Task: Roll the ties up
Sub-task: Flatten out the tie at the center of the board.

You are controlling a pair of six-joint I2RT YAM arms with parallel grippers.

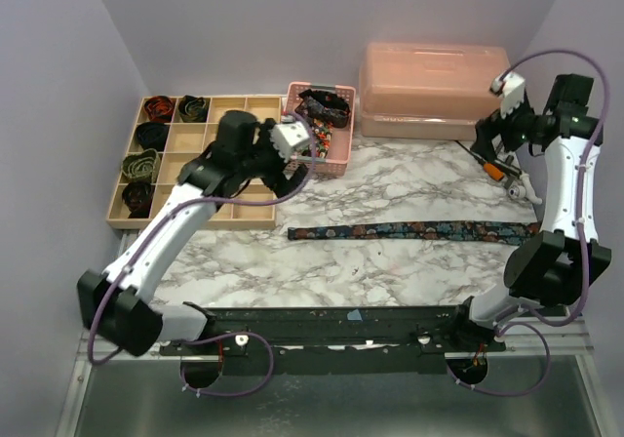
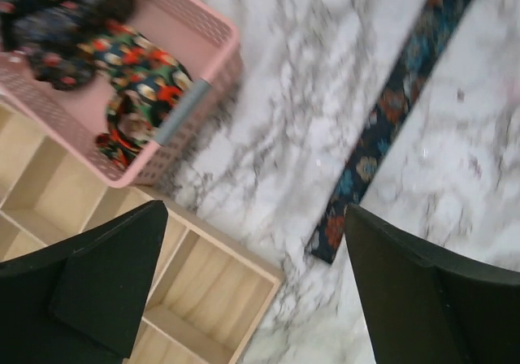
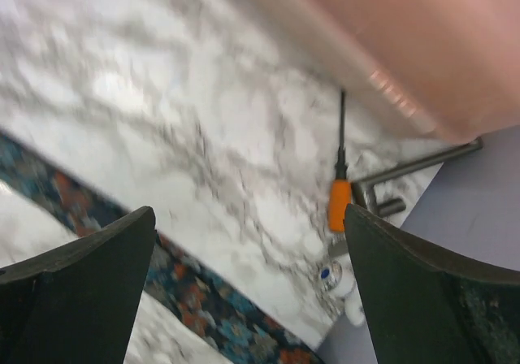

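An orange-handled screwdriver [image 3: 340, 195] lies on the white marble surface [image 3: 203, 128], its thin dark shaft pointing at the pink plastic box [image 3: 406, 39] just past its tip. Grey metal rods [image 3: 414, 165] lie just beside its handle, toward the lilac wall [image 3: 463, 226]. Well apart on its other side, a navy tie [image 3: 203, 299] with orange and teal flowers lies flat. Two black fingers [image 3: 73, 275] stand wide apart.

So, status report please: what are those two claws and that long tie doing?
Left gripper open, empty. Right gripper open, empty. Tie flat on the marble table, unrolled. Nothing on it; screwdriver lies apart.
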